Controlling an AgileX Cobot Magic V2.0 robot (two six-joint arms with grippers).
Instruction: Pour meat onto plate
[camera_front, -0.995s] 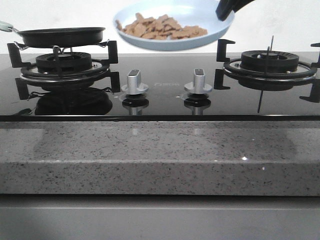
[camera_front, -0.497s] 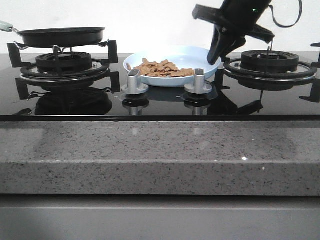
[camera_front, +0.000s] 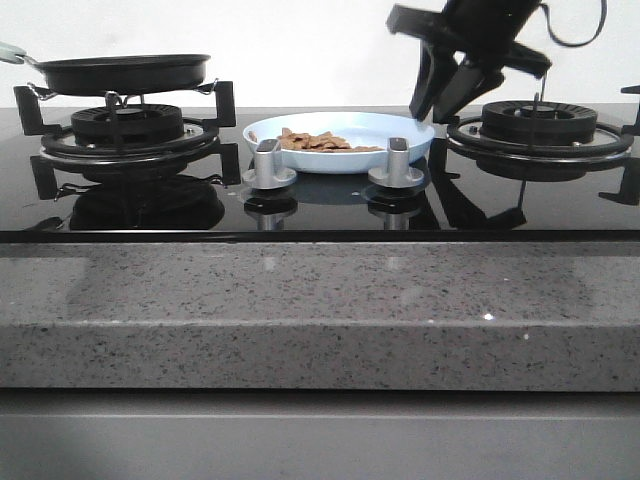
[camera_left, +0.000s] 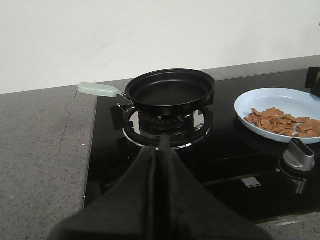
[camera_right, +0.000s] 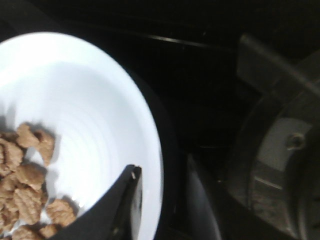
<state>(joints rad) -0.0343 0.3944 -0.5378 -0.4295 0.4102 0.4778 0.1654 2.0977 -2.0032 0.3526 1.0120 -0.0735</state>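
Both my right gripper's (camera_front: 447, 98) fingers stand apart astride the pale blue plate's (camera_front: 405, 140) rim on the glass hob, meat (camera_front: 318, 141) heaped inside, left gripper (camera_left: 162, 150) closed; lifting crookedly could snag that rim and spill strips.

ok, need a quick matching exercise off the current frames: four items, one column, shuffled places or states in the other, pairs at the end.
Items
1. black frying pan with pale green handle
2. round pale blue plate
3. tan-brown meat strips
4. right gripper

Places or states
A. heaped on the plate
B. open, over the plate's rim
C. on the left burner, empty
D. flat on the black glass hob between the burners

Pairs: 1-C, 2-D, 3-A, 4-B
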